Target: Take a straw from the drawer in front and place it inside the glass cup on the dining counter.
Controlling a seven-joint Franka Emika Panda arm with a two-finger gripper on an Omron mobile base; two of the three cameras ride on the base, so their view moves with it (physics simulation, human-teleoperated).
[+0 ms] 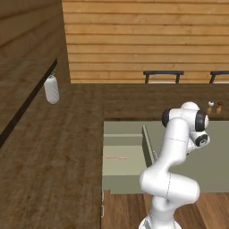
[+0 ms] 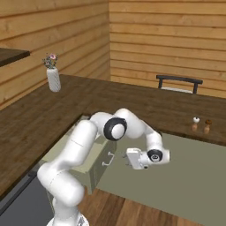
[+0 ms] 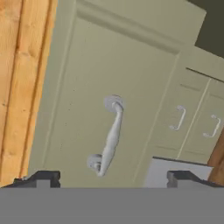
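The gripper [image 3: 113, 178] stands with its two dark finger tips spread wide apart and nothing between them. In the hand view it faces the flat sage-green front of the drawer [image 3: 87, 109], and the pale grey bar handle [image 3: 109, 135] on that panel sits just ahead of the open jaws, not touched by either tip. Off to one side of that same view are two more cabinet fronts with small pale handles [image 3: 179, 118].

From the right base view, the hand [image 2: 137, 159] hangs low beside the pulled-out drawer [image 2: 95, 165], just beside the handle on its front, with the white arm [image 2: 84, 141] arching over the drawer's top. From the left base view the drawer [image 1: 123, 156] is drawn out of the green base, its pale interior open to the room, and the straw [image 1: 115, 158] lies flat on the drawer floor as a thin reddish line, well apart from the hand.

The dining counter [image 2: 132, 103] spreads out behind the drawer as a dark brown plank top. A white vase with small flowers [image 2: 53, 77] stands near its far left edge. Two little shakers [image 2: 201, 125], one white-topped and one brown-topped, stand close together on the right side. Beyond the counter, a dark chair back [image 2: 178, 81] rises against the wood-plank wall. I cannot make out the glass cup from here.
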